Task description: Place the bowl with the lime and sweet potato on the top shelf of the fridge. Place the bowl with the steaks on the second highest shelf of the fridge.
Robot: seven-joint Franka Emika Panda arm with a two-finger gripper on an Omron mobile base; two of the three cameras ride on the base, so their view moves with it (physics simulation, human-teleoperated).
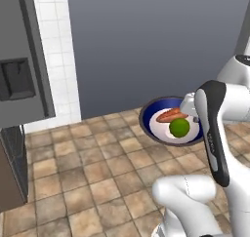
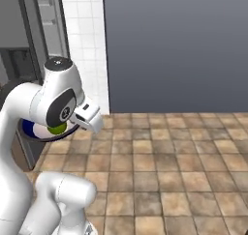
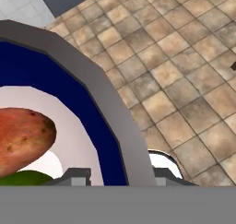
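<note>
The gripper (image 3: pixel 113 174) is clamped on the grey rim of the blue bowl (image 1: pixel 149 115), holding it in the air above the tiled floor (image 1: pixel 97 167). The sweet potato (image 1: pixel 171 115) and the lime (image 1: pixel 179 128) lie touching inside it. The fridge (image 1: pixel 22 55) stands to the left.

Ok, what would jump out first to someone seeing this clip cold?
The blue-rimmed bowl held in the air above the tiled floor, carrying a sweet potato and a lime. The gripper is clamped on its rim, and the grey fridge stands at the left.
</note>
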